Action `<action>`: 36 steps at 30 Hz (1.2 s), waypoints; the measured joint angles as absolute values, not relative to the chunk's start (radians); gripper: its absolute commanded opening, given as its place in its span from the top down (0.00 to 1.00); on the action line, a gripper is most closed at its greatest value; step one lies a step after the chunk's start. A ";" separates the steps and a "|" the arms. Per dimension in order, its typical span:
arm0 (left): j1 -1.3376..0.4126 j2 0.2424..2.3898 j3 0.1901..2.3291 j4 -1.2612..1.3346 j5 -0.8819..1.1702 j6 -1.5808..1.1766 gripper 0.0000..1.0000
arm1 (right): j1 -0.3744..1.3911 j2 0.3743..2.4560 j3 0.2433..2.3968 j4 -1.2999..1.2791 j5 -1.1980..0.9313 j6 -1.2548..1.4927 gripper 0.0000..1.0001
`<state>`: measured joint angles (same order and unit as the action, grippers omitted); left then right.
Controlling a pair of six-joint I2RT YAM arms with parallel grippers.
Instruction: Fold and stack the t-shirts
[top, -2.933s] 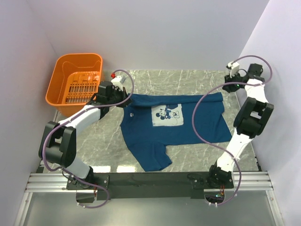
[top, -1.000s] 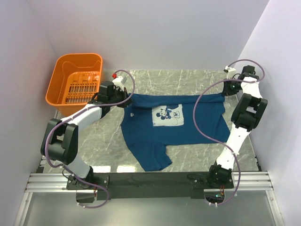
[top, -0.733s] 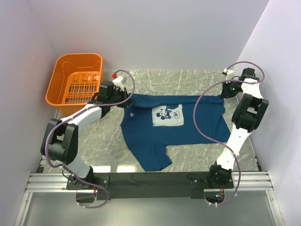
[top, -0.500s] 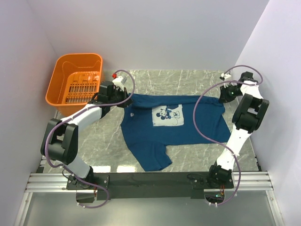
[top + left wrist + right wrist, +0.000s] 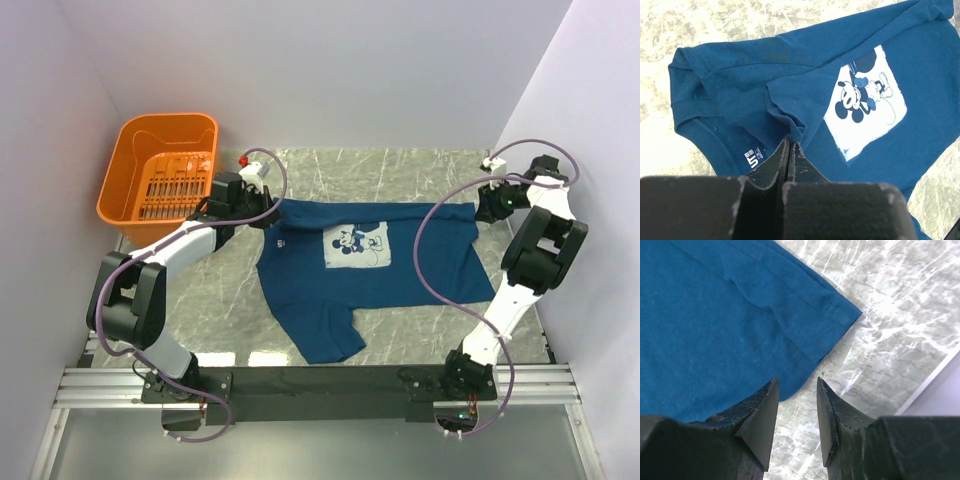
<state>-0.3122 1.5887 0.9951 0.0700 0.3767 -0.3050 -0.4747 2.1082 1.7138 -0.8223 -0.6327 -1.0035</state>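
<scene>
The dark blue t-shirt (image 5: 370, 275) lies spread print-up on the marble worktop (image 5: 400, 168), right of an orange basket (image 5: 120, 180). The left gripper (image 5: 790, 146) is clamped on a pinch of fabric beside the collar, far left. The right gripper (image 5: 797, 382) hovers over the far-right bottom hem, jaws narrowly apart, holding nothing.

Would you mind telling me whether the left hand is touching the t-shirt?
Touching. The left wrist view shows the left hand closed, with a raised fold of the t-shirt pinched between its fingertips.

white neck print (image 5: 754, 157) inside t-shirt (image 5: 740, 85) collar, partly hidden, illegible
</scene>
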 measured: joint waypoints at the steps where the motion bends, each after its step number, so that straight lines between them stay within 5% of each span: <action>1: -0.312 1.589 0.995 0.070 0.377 -0.305 0.99 | -0.477 2.105 1.714 -0.822 -0.642 -1.002 0.56; 24: -0.312 1.588 0.981 0.093 0.377 -0.312 0.99 | -0.384 2.247 1.869 -0.692 -0.436 -0.558 0.50; 33: -0.312 1.588 0.981 0.093 0.377 -0.312 0.99 | -0.384 2.295 1.898 -0.698 -0.432 -0.540 0.67; 36: -0.312 1.588 0.981 0.093 0.377 -0.312 0.99 | -0.384 2.295 1.898 -0.698 -0.439 -0.545 0.85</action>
<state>-0.3122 1.5875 0.9813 0.0933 0.3771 -0.3119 -0.3843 2.2951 1.8984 -0.6979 -0.4385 -0.5453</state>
